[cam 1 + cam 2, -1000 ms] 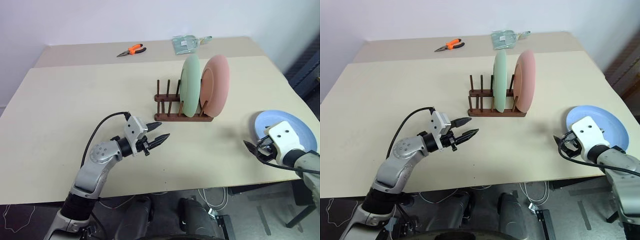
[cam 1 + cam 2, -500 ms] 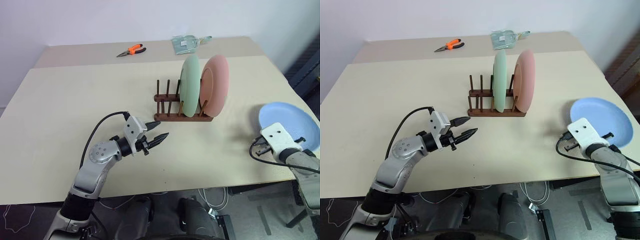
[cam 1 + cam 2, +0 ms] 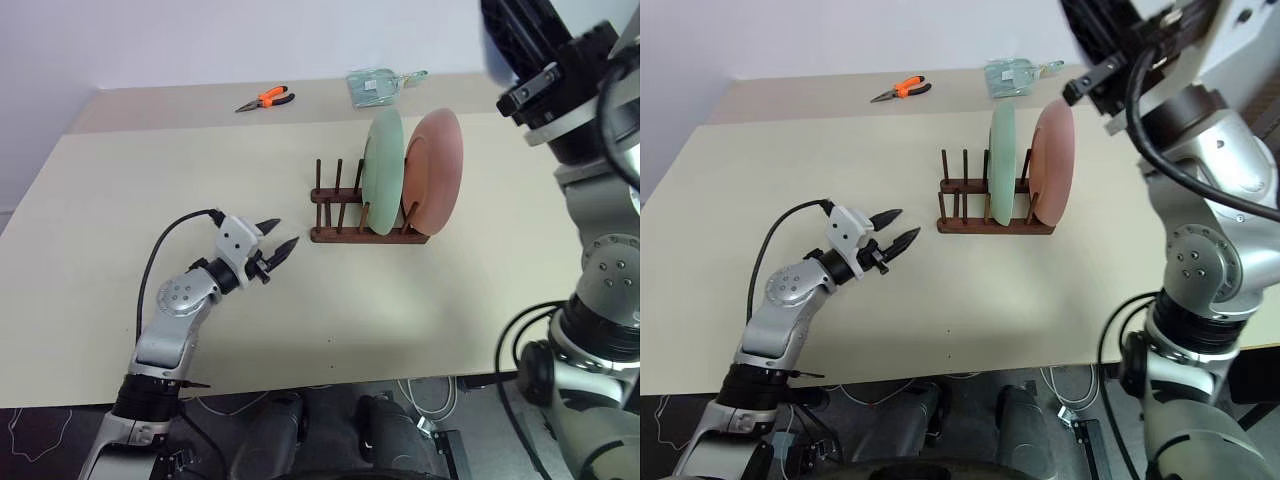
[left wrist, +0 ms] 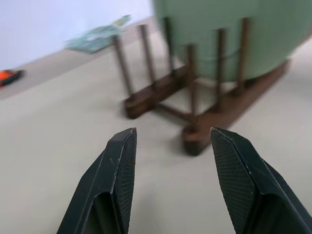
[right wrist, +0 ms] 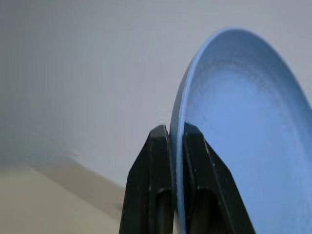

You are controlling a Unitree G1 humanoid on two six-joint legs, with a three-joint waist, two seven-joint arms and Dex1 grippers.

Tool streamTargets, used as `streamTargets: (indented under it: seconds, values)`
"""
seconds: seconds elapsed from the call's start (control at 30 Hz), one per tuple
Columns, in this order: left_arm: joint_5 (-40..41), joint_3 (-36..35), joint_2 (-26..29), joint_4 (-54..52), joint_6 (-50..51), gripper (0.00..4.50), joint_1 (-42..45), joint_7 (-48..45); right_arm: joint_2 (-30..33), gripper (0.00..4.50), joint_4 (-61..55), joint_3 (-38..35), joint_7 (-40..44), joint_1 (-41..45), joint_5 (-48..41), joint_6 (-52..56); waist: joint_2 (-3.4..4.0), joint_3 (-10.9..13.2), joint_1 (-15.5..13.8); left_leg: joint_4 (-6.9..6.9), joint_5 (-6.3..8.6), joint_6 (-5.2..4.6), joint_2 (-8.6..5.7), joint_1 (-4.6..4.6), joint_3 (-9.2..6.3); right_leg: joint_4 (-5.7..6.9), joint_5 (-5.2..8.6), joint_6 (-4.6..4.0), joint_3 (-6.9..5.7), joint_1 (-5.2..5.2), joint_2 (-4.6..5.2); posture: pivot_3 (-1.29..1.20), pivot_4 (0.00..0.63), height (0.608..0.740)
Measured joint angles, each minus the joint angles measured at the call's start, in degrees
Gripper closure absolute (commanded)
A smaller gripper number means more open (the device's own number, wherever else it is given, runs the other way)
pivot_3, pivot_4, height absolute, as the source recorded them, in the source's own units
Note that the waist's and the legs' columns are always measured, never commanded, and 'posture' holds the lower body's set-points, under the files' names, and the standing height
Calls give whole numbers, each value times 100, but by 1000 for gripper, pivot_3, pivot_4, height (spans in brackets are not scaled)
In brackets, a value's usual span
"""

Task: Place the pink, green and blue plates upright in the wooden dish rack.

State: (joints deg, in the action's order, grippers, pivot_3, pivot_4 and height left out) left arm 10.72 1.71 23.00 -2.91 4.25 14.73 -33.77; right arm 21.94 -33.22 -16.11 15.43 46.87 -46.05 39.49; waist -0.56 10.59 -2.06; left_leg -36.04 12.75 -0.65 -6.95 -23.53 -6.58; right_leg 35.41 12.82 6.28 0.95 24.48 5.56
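the green plate (image 3: 381, 170) and pink plate (image 3: 433, 168) stood upright between the pegs of the wooden dish rack (image 3: 340, 212), leaving slots free on its left. the right tool (image 5: 170, 161) was pinched shut on the blue plate (image 5: 243, 141) rim, raised off the desk (image 3: 120, 200). the left tool (image 4: 173, 165) hung half open, empty, near the rack.

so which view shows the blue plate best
The right wrist view: the blue plate stands on edge there, its rim pinched between the right gripper. In the left eye view just a blurred blue sliver peeks beside the raised right arm.
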Motion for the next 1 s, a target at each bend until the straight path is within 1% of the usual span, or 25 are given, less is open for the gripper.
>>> streamTargets:
  seconds: [0.03,0.1,0.17,0.23,0.3,0.4,0.47,0.63,0.87,0.9,0.93,1.0]
  values:
    - [-19,-85,37,72,-48,2049,1,39,-428,4441,-22,113,-248,46,-430,111,1,0,11,1,0,0,0,0,0,8,0,0,4,4,0,0,150,720]
    - [-30,-170,94,98,-125,2049,-29,89,-1048,4441,16,378,-684,42,-1006,257,4,0,39,2,-1,1,0,0,1,17,-1,0,6,10,-1,0,150,720]
    - [-37,-234,144,101,-135,2049,-66,129,-1586,4441,123,622,-1017,-10,-1347,286,4,0,55,2,-1,1,-1,0,1,21,-2,2,6,12,-2,0,150,720]
    - [-47,-304,185,92,-136,2049,-131,163,-1939,4441,295,868,-1220,-203,-1375,262,7,-5,92,1,-1,1,-6,2,1,26,-3,2,3,12,-2,0,150,720]
    - [-55,-331,205,50,-136,2049,-276,177,-2082,4441,685,1098,-1351,-442,-1236,269,8,-6,147,-1,-1,1,-12,4,9,38,-3,3,6,15,-2,0,150,720]
    - [-70,-327,202,2,-127,2049,-398,190,-2238,4441,1171,1146,-1590,-569,-1061,264,9,-5,166,1,-2,3,-13,4,14,64,-3,4,12,33,-3,0,150,720]
    - [-76,-327,193,-82,-118,2049,-405,223,-2335,4441,1239,1189,-1664,-601,-954,220,9,-5,177,8,-4,6,-8,4,12,70,-3,4,12,41,-2,0,150,720]
    - [-77,-319,179,-190,-82,2049,-410,264,-2353,4441,1383,1363,-1684,-807,-708,202,10,-5,271,10,-7,11,-7,3,12,74,-3,4,12,43,-4,0,150,720]
    - [-78,-285,164,-191,-67,2049,-410,277,-2489,4441,1924,1322,-1768,-860,-641,244,10,-5,293,10,-7,11,-7,4,12,75,-3,4,12,45,-9,0,150,720]
    - [-78,-284,164,-191,-67,2049,-410,277,-2498,3788,2029,1294,-1788,-851,-620,243,10,-5,293,10,-7,11,-7,4,12,75,-3,4,12,45,-9,0,150,720]
    - [-78,-283,164,-191,-66,2049,-410,277,-2492,3474,2137,1265,-1798,-823,-566,238,10,-5,292,10,-7,11,-7,4,12,75,-3,4,12,45,-8,0,150,720]
    - [-78,-278,163,-191,-65,2049,-410,279,-2424,2555,2269,1260,-1787,-767,-389,225,11,-5,286,10,-7,11,-8,4,12,74,-3,4,12,45,-8,0,150,720]
